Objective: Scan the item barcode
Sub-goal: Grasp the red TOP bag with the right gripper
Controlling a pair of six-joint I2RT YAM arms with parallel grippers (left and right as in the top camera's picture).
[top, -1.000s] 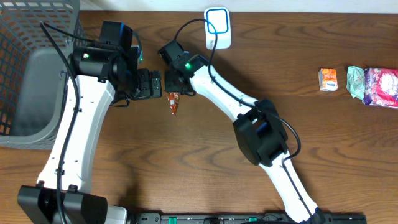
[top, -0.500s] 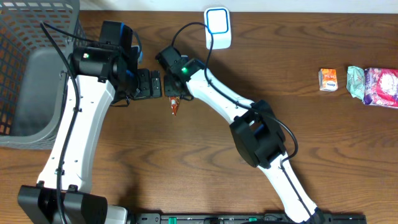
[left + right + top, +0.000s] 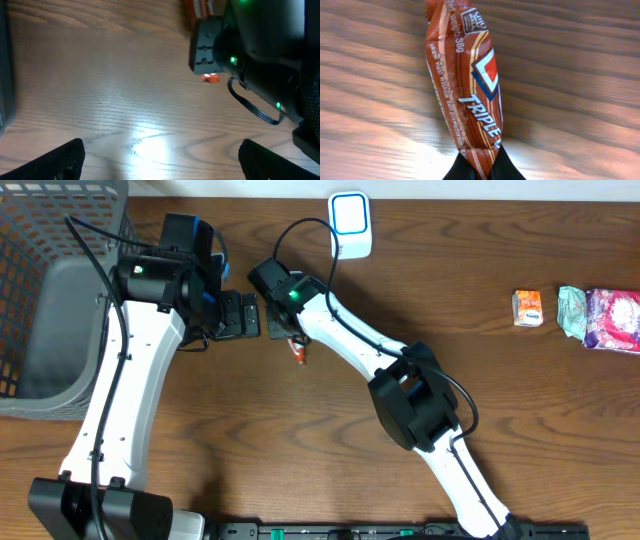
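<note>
1. Snack packet [image 3: 465,85]: a brown-orange wrapper at the upper centre of the overhead view, just below the two end effectors. It is pinched around its middle, so the fingers cover part of its printed faces. This may leave any barcode partly covered for presentation. Whether it rests on the counter [image 3: 100,75] or hangs just above it cannot be told.
2. Right end effector [image 3: 479,169]: fingers pressed together on the packet's middle, at the bottom edge of the right wrist view. No barcode is identifiable on the face shown there.
3. Left end effector [image 3: 162,160]: fingers spread wide, holding nothing, just beside the right end effector.
4. Scanner [image 3: 350,225]: white unit, at the top centre of the overhead view, near the packet but apart from it.
5. Arm pose: the right arm runs diagonally from the lower right to the upper centre, wrist turned down toward the counter. The left arm rises from the lower left and bends rightward beside the basket [image 3: 40,300].
</note>
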